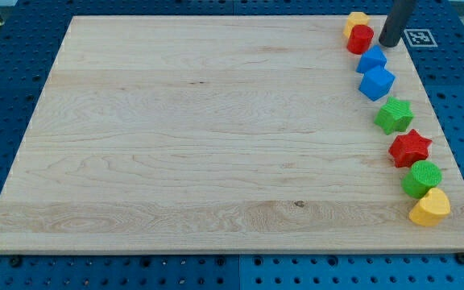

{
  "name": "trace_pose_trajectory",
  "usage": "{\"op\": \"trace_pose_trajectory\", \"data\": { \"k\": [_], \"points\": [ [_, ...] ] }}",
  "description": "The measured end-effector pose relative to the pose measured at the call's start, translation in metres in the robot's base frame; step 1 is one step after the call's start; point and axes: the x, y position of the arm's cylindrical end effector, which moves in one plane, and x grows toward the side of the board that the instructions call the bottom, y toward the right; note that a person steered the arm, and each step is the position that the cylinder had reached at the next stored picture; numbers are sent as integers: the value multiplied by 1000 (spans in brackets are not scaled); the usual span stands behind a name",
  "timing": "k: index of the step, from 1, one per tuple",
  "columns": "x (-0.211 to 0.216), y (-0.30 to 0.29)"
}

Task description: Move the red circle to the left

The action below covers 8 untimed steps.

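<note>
Flanking my tip's (391,43) left: red circle (360,39)

One camera looks down at a slant over the whole wooden board (216,145)

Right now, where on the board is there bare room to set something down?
Everything on the wooden board left of the block column is bare. The right edge is crowded, from the yellow block and red circle beside my tip down to the yellow heart.

My tip (391,43) at the bench's (200,137) top right corner, just right of the red circle (360,39), remaining blocks strung down the right edge
</note>
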Motion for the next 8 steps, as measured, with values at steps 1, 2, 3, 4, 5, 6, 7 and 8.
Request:
{"op": "trace_pose_trajectory", "data": {
  "k": [1,2,3,4,5,6,7,8],
  "points": [
    [0,0],
    [1,-13],
    [5,-41],
    [5,-71],
    [5,-107],
    [9,-148],
    [9,-161],
    [9,-151]
  ]
}}
